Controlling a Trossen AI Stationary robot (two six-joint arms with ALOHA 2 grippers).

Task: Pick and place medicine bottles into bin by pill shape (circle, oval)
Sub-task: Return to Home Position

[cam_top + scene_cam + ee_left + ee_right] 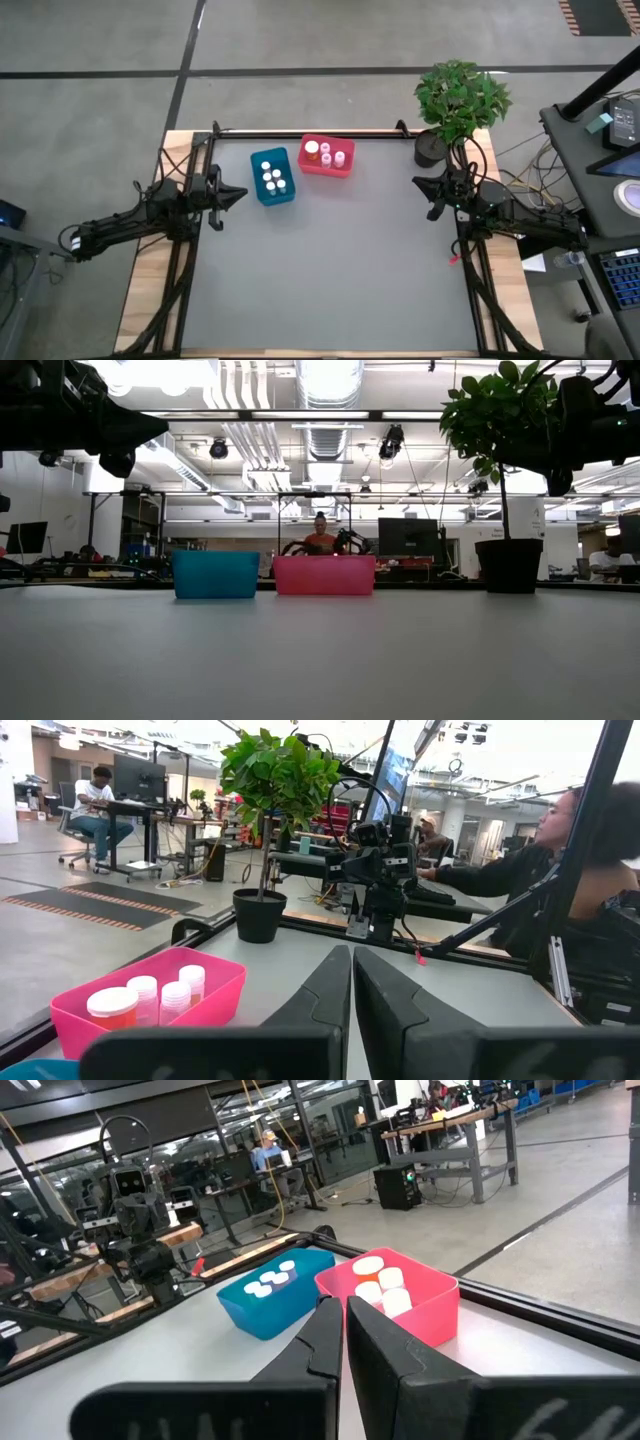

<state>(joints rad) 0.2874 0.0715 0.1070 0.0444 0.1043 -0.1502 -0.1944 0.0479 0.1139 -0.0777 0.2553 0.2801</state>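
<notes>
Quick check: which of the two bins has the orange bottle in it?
The red bin. The orange bottle sits at its end nearest the blue bin, which holds only small white-capped bottles.

Nine medicine bottles (268, 178), one blue bin (215, 575), one red bin (324, 575).

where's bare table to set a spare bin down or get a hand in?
Free: the whole near part of the grey mat, between the left gripper and right gripper; also the strip between red bin and plant pot. Crowded: the far edge, where blue bin and red bin stand close together, both holding bottles.
</notes>
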